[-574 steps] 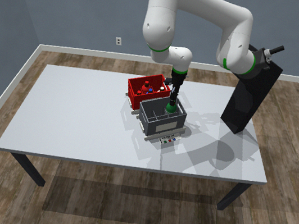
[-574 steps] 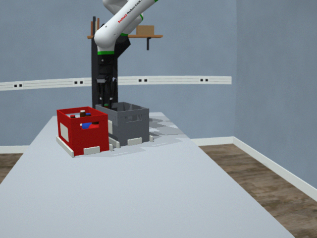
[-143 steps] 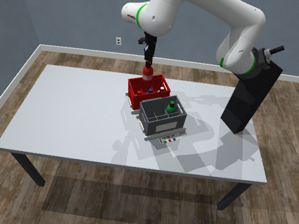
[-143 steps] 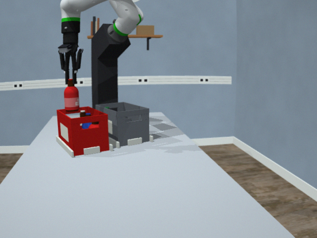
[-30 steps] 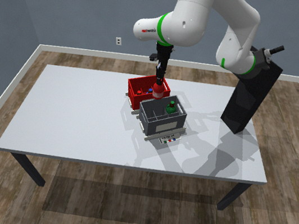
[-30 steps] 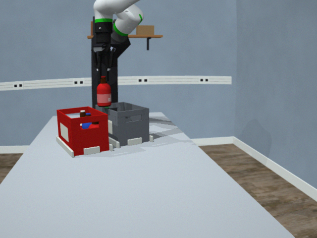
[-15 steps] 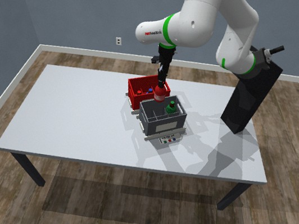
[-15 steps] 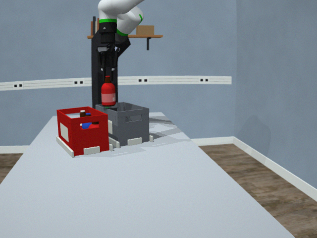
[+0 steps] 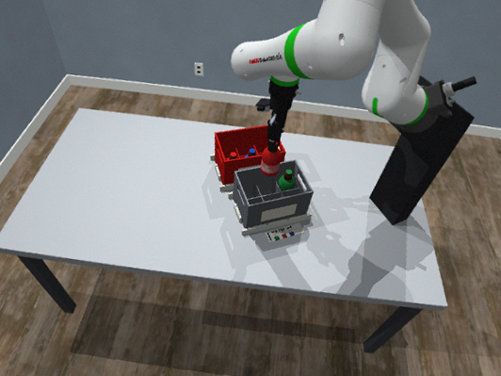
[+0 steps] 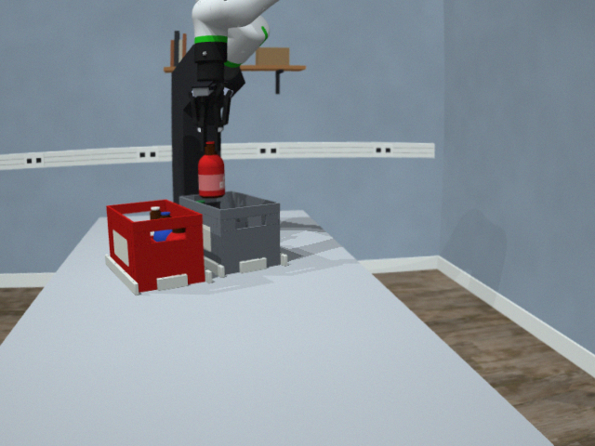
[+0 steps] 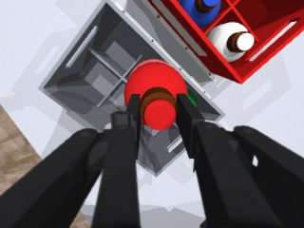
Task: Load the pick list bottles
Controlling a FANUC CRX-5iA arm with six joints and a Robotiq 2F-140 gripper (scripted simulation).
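Note:
My gripper is shut on the neck of a red bottle and holds it upright just above the grey crate, over a back compartment next to the red crate. The held bottle also shows in the exterior view and in the wrist view. A green bottle stands in the grey crate's back right compartment. The red crate behind it holds a red, a blue and a white bottle. The pick list lies in front of the grey crate.
The arm's black pedestal stands at the table's back right. White stop blocks edge both crates. The grey crate's front compartments are empty.

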